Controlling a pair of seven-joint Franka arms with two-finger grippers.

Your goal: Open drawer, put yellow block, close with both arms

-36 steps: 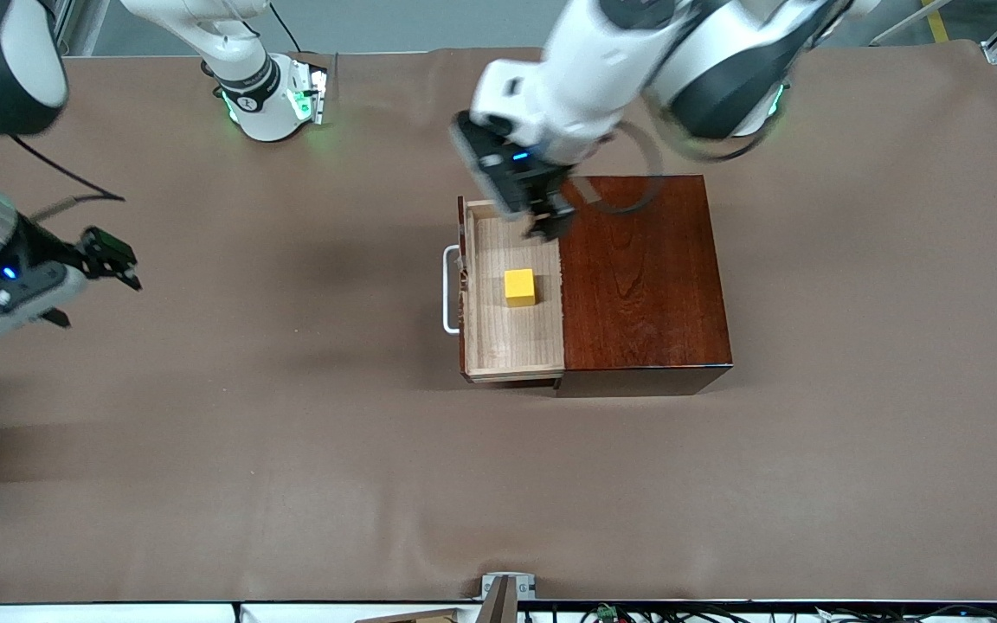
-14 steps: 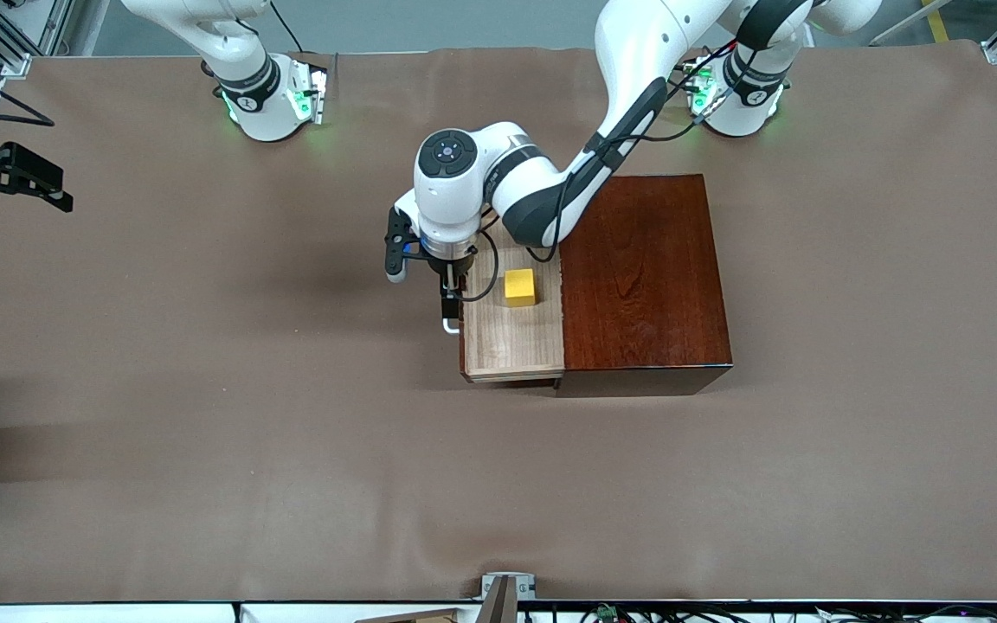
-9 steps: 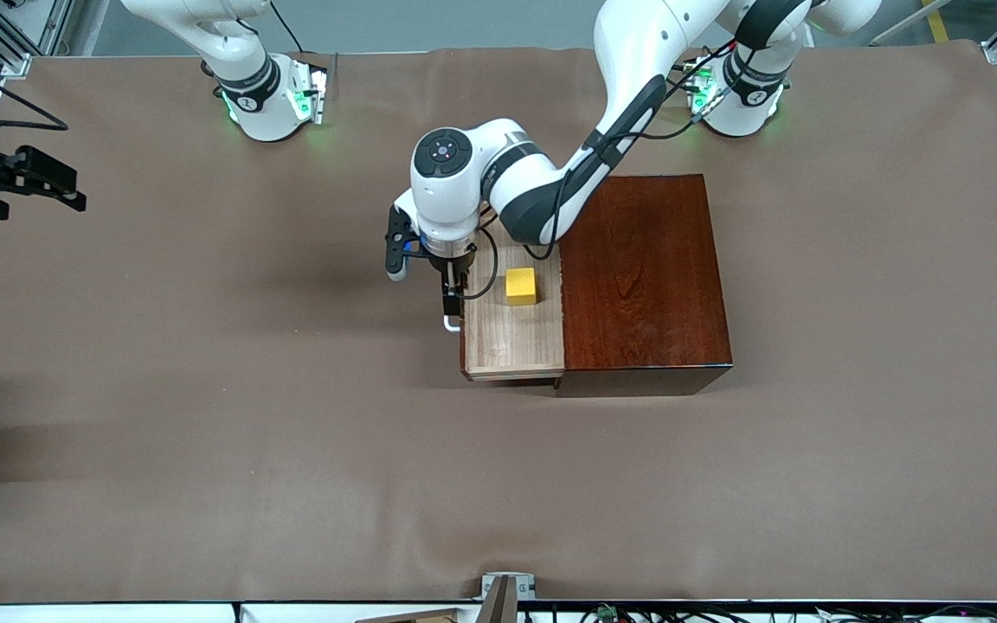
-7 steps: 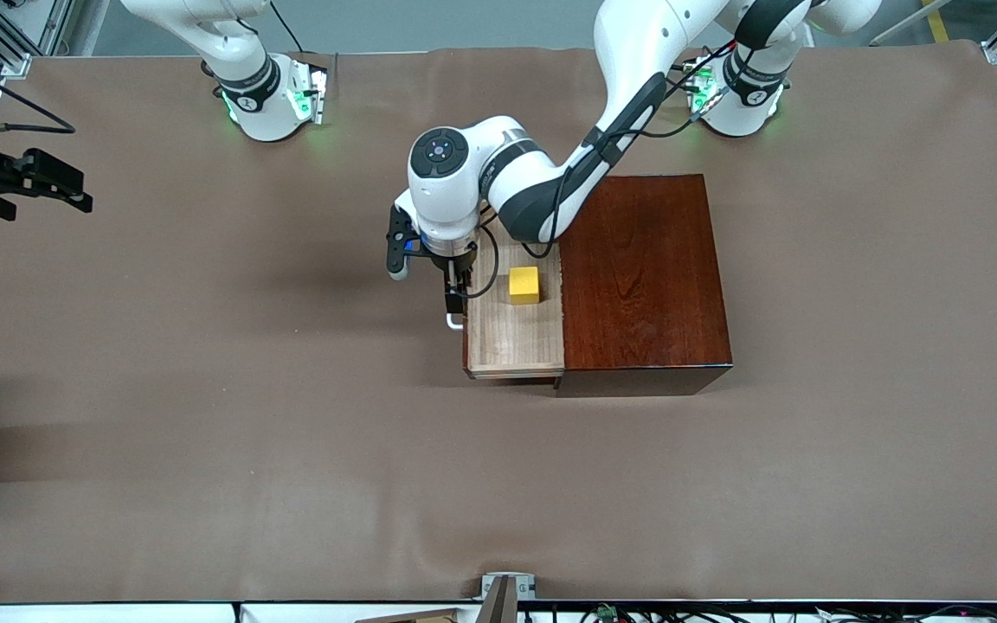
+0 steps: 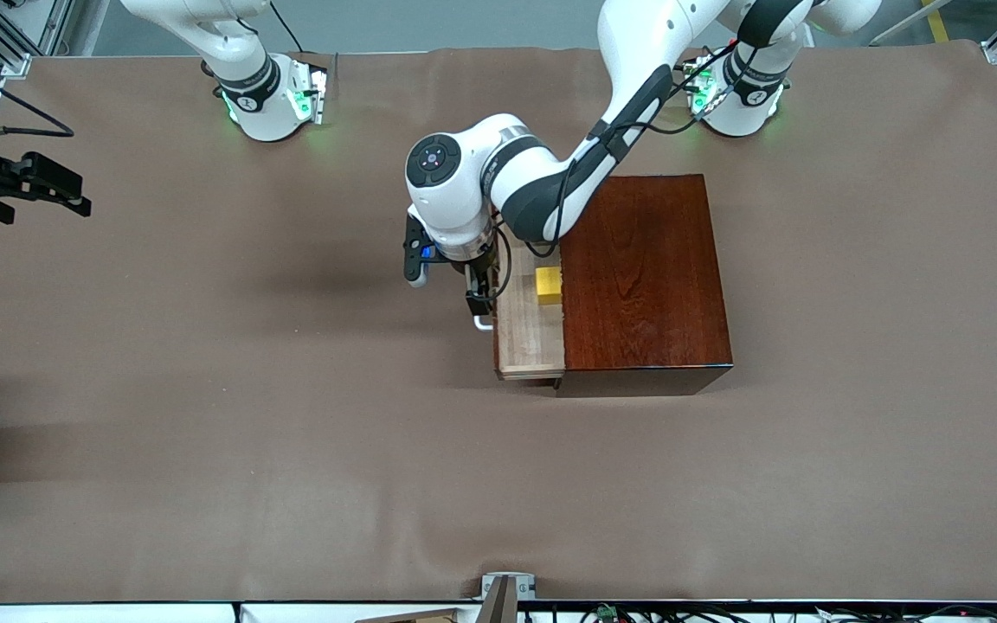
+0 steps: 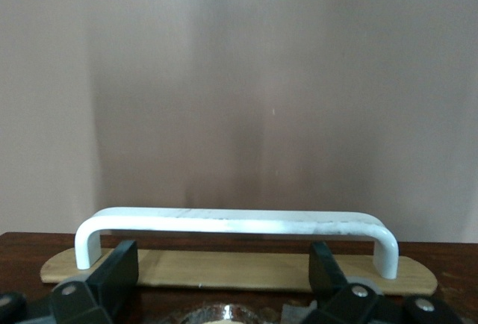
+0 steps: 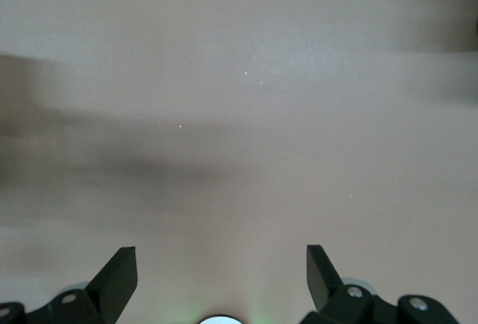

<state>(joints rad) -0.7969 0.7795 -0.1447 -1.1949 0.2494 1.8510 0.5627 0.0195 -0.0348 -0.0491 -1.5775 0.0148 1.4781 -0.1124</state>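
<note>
The dark reddish-brown box (image 5: 646, 277) stands mid-table. Its pale drawer (image 5: 529, 333) sticks out a short way toward the right arm's end. The yellow block (image 5: 548, 285) lies in it, tight against the box's top edge. My left gripper (image 5: 477, 298) is open at the drawer's front, just above the white handle (image 5: 483, 324). In the left wrist view the handle (image 6: 235, 221) lies just ahead of the wide-apart fingers (image 6: 123, 264) of the left gripper (image 6: 224, 253). My right gripper (image 5: 61, 197) waits open over bare table at the right arm's end, with nothing between the fingertips of the right gripper (image 7: 222, 260).
Brown cloth (image 5: 291, 433) covers the whole table. The two green-lit arm bases (image 5: 278, 99) stand at the edge farthest from the front camera. A small metal bracket (image 5: 507, 584) sits at the nearest edge.
The drawer has slid partway into the box, carrying the yellow block with it. My left gripper moved along with the drawer front toward the box. The right gripper moved a short way and rose a little.
</note>
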